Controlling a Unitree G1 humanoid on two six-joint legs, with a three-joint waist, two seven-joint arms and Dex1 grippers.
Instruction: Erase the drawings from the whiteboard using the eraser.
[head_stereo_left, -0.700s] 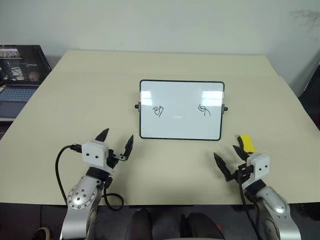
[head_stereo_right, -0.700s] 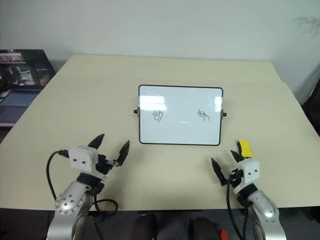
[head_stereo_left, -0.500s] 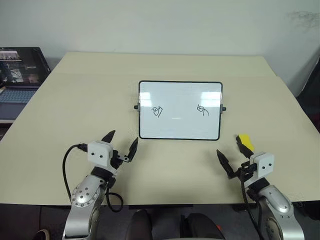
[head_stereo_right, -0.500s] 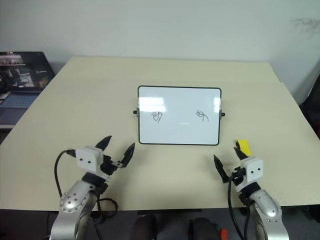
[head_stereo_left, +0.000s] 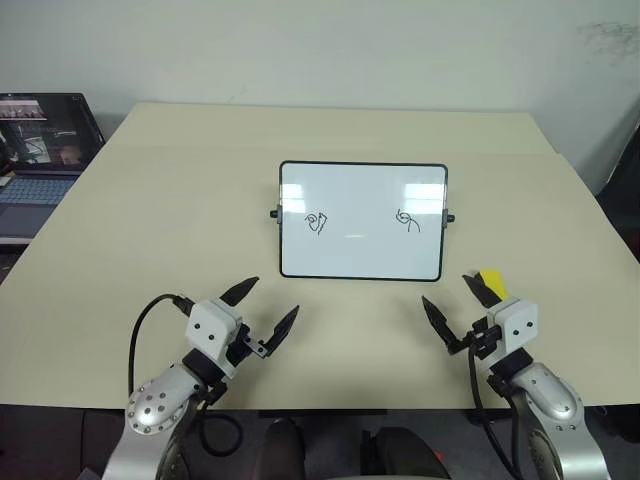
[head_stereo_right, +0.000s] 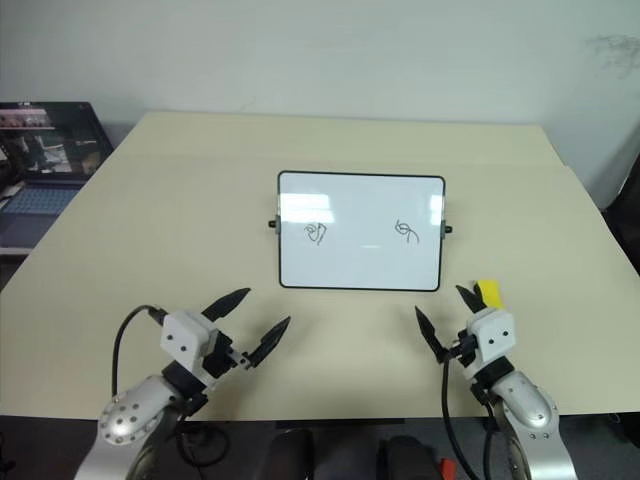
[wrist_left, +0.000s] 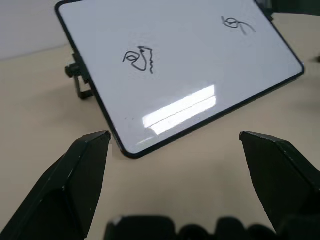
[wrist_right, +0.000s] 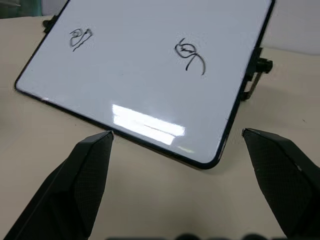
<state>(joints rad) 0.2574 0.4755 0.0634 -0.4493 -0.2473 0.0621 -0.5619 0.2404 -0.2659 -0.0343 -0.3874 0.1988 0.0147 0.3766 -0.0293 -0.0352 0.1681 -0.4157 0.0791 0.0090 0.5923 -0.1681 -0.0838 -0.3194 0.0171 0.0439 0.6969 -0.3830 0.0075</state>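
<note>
Whiteboard (head_stereo_left: 362, 220) stands propped at a tilt in the middle of the beige table (head_stereo_left: 150, 220), its black-framed face turned toward the near edge, with small black knobs at both side edges. At the far left, off the table's corner, an open laptop (head_stereo_left: 40, 150) shows a lit screen. On the near left, the left gripper (head_stereo_left: 262, 315) hovers above the table with its two black fingers spread wide apart, holding nothing and touching nothing; it points toward the board's lower left corner and is clearly apart from it. On the board, the drawings are two black scribbles, one on the left half (head_stereo_left: 317, 221) and one on the right half (head_stereo_left: 408, 219), both intact. On the near right, the right gripper (head_stereo_left: 452, 308) also hangs over the table with its fingers wide apart and empty. The eraser (head_stereo_left: 492, 284), a small yellow block, lies on the table just beyond that gripper's right finger, near the board's lower right corner, untouched.
</note>
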